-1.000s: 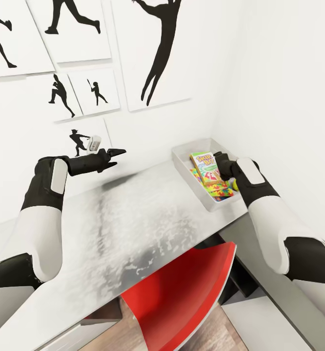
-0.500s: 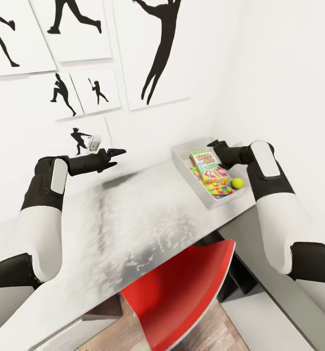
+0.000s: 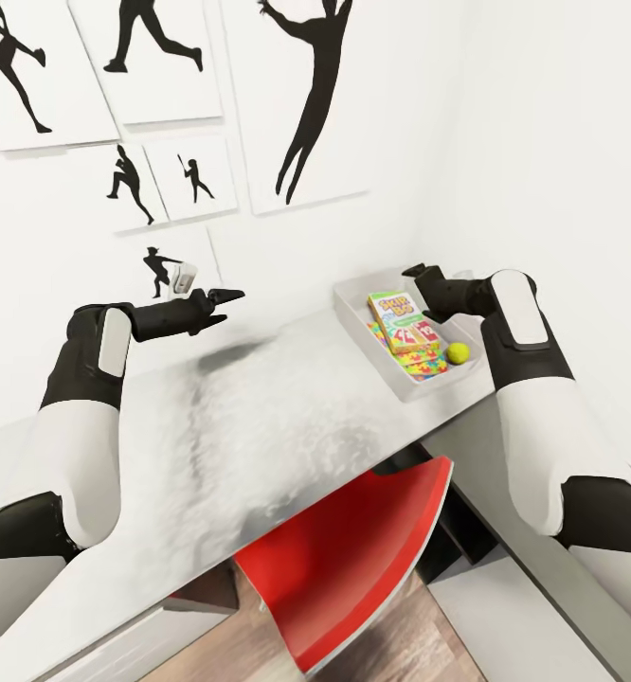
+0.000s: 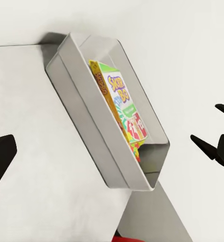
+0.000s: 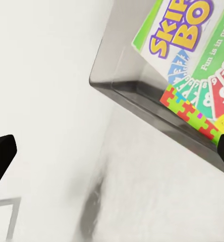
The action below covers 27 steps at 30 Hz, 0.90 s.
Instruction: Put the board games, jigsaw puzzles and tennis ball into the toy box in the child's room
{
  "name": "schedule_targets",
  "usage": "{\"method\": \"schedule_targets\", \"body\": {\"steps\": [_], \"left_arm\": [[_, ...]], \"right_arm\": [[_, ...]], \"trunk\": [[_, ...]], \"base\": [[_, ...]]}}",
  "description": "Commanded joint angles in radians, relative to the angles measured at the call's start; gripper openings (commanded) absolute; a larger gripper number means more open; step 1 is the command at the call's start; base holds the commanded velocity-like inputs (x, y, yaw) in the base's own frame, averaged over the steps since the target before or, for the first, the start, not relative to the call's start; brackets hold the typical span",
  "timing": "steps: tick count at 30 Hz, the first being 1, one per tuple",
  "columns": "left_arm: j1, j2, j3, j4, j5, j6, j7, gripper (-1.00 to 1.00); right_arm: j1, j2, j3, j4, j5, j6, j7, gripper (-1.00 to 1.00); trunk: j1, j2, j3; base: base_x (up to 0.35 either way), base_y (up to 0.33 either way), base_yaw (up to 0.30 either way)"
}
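The toy box (image 3: pixel 368 346) stands on the table (image 3: pixel 259 417) in the corner by the wall. Inside it, a green Skip-Bo board game (image 3: pixel 395 310) lies on top of the jigsaw puzzles (image 3: pixel 431 363), with the tennis ball (image 3: pixel 459 352) beside them. My right gripper (image 3: pixel 415 275) hovers open over the box's far end, holding nothing. My left gripper (image 3: pixel 232 297) hangs open above the table's middle, pointing at the toy box (image 4: pixel 87 116) and the board game (image 4: pixel 119 96). The right wrist view shows the board game (image 5: pixel 187 30) and a puzzle edge (image 5: pixel 192 113).
A red chair (image 3: pixel 353 559) is tucked under the table's front edge. White walls with black silhouette posters (image 3: pixel 297 104) close off the corner behind and to the right of the box. A lower pale desk top (image 3: pixel 533 559) runs along the right.
My right gripper has risen out of the toy box and moved toward its far end. The tennis ball, earlier half hidden behind that arm, now lies in plain view in the box. The left arm kept still.
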Motion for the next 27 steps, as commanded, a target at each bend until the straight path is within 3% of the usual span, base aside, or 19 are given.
{"method": "schedule_targets", "body": {"steps": [1, 9, 14, 27], "left_arm": [[-0.001, 0.000, 0.002, 0.000, -0.006, 0.004, -0.007, 1.00], [0.003, 0.001, 0.002, 0.000, -0.006, 0.004, -0.007, 1.00], [0.007, 0.002, 0.002, 0.000, -0.006, 0.004, -0.007, 1.00], [0.011, 0.020, 0.002, 0.000, -0.006, 0.004, -0.007, 1.00]], "right_arm": [[0.000, 0.000, 0.000, -0.002, -0.008, 0.002, -0.008, 1.00], [0.011, 0.000, 0.003, -0.046, -0.008, 0.003, -0.008, 1.00], [0.014, 0.000, 0.003, -0.054, -0.008, 0.004, -0.008, 1.00], [0.016, 0.000, 0.003, -0.055, -0.009, 0.005, -0.007, 1.00]], "trunk": [[0.001, -0.002, 0.000], [0.001, -0.002, 0.013], [0.001, -0.002, 0.022], [0.001, -0.002, 0.041]], "base": [[0.000, 0.000, 0.000], [-0.010, 0.000, 0.000], [-0.217, 0.000, 0.000], [-0.076, 0.000, 0.000]]}}
